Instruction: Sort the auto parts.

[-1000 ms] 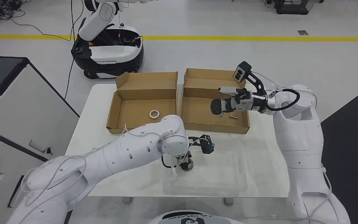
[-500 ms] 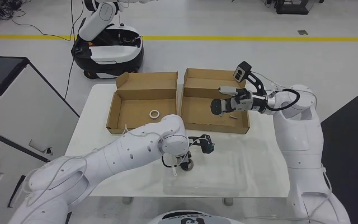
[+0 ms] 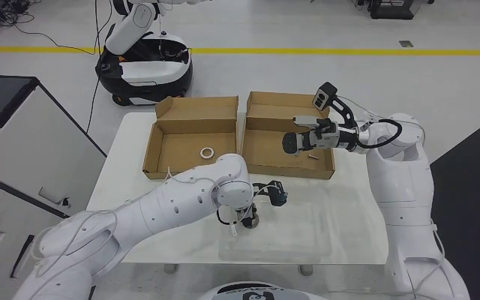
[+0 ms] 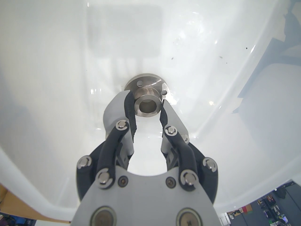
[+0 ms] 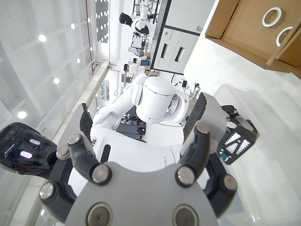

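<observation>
A metal flanged bushing stands on the floor of a clear plastic tray. My left gripper is closing on its neck, one pad on each side. In the top view the left gripper is down inside the tray near the table's front. My right gripper hangs over the right cardboard box, and in its own view the right gripper is open with nothing between its fingers. A white ring lies in the left cardboard box.
The two open boxes stand side by side at the back of the white table. A small pale part lies in the right box. The right wrist view has two white rings in a box. Another robot stands beyond the table.
</observation>
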Tool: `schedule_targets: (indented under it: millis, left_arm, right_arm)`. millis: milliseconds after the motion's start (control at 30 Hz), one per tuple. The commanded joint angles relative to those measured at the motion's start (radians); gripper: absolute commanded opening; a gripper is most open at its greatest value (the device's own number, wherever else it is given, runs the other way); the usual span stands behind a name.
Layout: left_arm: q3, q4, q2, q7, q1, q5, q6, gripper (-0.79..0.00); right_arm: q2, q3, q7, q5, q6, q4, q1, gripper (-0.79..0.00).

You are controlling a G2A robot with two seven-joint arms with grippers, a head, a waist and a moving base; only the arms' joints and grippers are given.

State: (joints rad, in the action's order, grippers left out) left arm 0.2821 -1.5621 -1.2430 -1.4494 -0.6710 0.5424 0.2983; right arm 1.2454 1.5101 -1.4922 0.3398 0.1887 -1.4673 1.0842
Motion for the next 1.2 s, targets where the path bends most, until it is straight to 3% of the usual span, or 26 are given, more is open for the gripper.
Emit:
schedule_targets:
  millis: [0,600,667,767,933,1167]
  left_arm:
    - [0.001,0.000,-0.001,0.003,-0.001,0.004,-0.002,-0.517]
    - [-0.001,0.022,-0.020,-0.003,-0.007,0.026,-0.001,-0.539]
    - [-0.003,0.027,-0.023,-0.005,-0.007,0.029,0.000,-0.570]
    - [-0.007,0.035,-0.028,-0.007,-0.007,0.035,0.000,-0.785]
    - [-0.006,0.037,-0.034,-0.011,-0.003,0.043,-0.002,-0.785]
    - [0.039,-0.026,-0.029,-0.051,0.017,0.003,-0.032,-0.785]
  right_arm:
    - [0.000,0.000,0.000,0.000,0.000,0.000,0.000,0.000]
    - [0.000,0.000,0.000,0.000,0.000,0.000,0.000,0.000]
    - [0.000,0.000,0.000,0.000,0.000,0.000,0.000,0.000]
    - [0.000,0.000,0.000,0.000,0.000,0.000,0.000,0.000]
    - [0.000,0.000,0.000,0.000,0.000,0.000,0.000,0.000]
    - [0.000,0.000,0.000,0.000,0.000,0.000,0.000,0.000]
